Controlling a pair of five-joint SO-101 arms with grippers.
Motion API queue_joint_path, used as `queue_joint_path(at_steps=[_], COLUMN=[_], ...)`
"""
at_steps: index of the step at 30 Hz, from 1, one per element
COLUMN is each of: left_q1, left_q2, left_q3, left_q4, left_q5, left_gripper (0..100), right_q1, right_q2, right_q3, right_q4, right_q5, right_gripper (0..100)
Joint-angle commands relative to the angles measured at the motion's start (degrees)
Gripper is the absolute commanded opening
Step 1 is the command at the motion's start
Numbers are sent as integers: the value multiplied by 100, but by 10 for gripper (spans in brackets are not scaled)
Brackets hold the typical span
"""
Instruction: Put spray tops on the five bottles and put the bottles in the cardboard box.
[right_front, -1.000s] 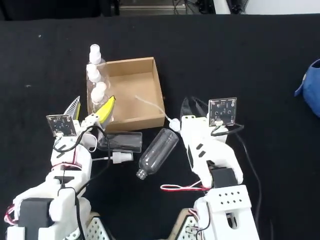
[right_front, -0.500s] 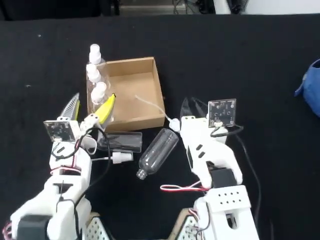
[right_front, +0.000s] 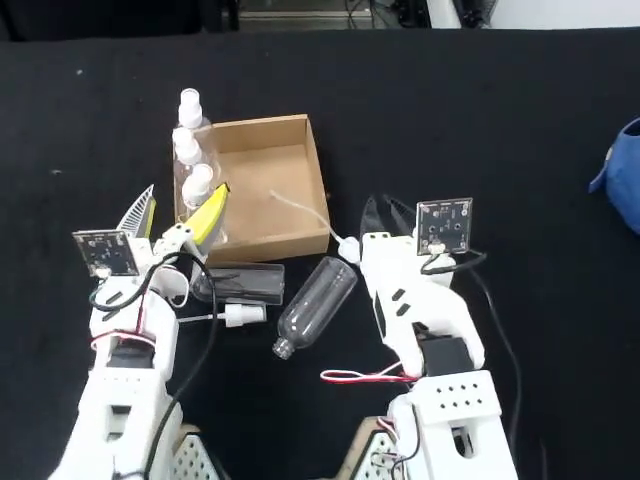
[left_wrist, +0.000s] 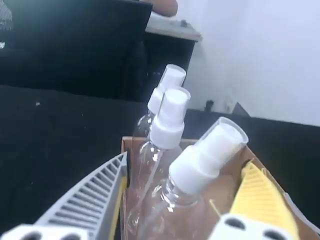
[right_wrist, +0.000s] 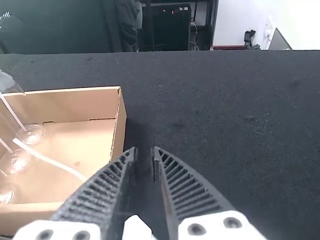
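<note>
Where the tabletop (right_front: 500, 120) holds the cardboard box (right_front: 317, 180) at eleven o'clock, the left gripper (right_front: 187, 192) is half open around the nearest of three capped bottles (right_front: 198, 178) inside; the right gripper (right_front: 378, 212) is nearly closed; two uncapped bottles (right_front: 315, 300) lie at the box's six o'clock.

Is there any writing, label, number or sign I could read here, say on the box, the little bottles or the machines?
No text can be read anywhere.
The cardboard box is plain.
The standing bottles and the lying bottles are clear and carry no label.
The small boards on the arms have marks too small to read.
</note>
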Motion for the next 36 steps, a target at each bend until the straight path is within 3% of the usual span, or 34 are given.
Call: queue_joint_path(at_steps=[1, 5, 9, 16, 21, 24, 28, 33, 36], left_q1=[57, 57, 66, 110, 189, 655, 1543, 2413, 3002], left_q2=[-1662, -3086, -4431, -4079, -4070, -4070, -4070, -4009, -4000], left_q3=[66, 4, 75, -576, -1938, -2624, -2818, -2484, -1982], left_q4=[2136, 4193, 5582, 6497, 8220, 9002, 9143, 8677, 8176], left_q5=[62, 79, 79, 88, 360, 369, 290, -1046, -1222], left_gripper=[213, 213, 213, 213, 213, 213, 216, 213, 213], right_q1=[105, 105, 105, 105, 141, 237, 519, 686, 888], right_q2=[-101, -92, -92, -92, -101, -136, -145, -145, -145], right_q3=[-31, -31, -31, -22, -31, -57, -84, -163, -233], right_q4=[-176, -176, -167, -167, -167, -158, -193, -193, -193], right_q5=[53, 53, 53, 53, 53, 53, 26, 18, 18], right_gripper=[32, 32, 32, 32, 32, 32, 32, 32, 32])
